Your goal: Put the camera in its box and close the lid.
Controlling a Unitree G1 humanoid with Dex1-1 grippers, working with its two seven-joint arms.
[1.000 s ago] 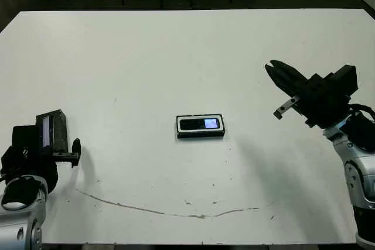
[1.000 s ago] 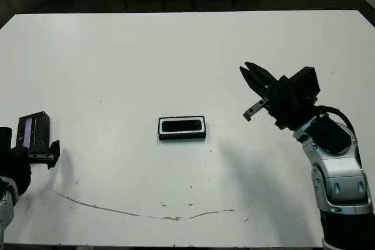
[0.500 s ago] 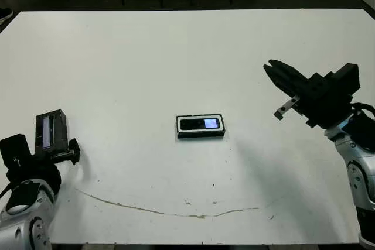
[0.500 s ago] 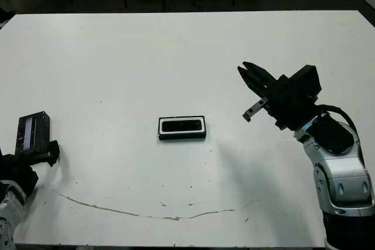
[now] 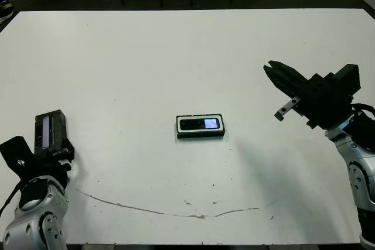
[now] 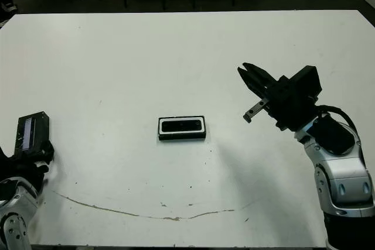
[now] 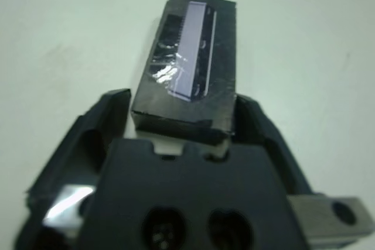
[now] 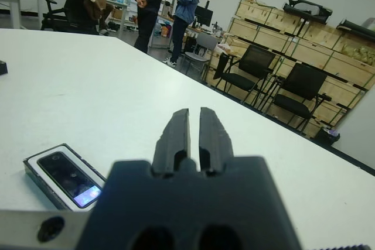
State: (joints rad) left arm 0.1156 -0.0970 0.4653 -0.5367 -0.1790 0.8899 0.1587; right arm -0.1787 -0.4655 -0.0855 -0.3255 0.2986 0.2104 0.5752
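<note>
Lying mid-table, the box (image 5: 200,126) holds the camera (image 5: 200,124) (screen up). Left wrist view: left gripper (image 7: 179,122) clamps the lid (image 7: 188,89) between its fingers (image 7: 101,122). Right wrist view: right gripper (image 8: 190,132) closed, empty, above the table (image 8: 88,98).

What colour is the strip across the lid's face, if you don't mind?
Pale silvery on the black lid, clearest in the left wrist view.

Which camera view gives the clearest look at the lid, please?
The left wrist view: the lid fills the frame between the left gripper fingers, silvery strip visible. Both eye views show it small at the table's left edge; the right wrist view misses it.
</note>
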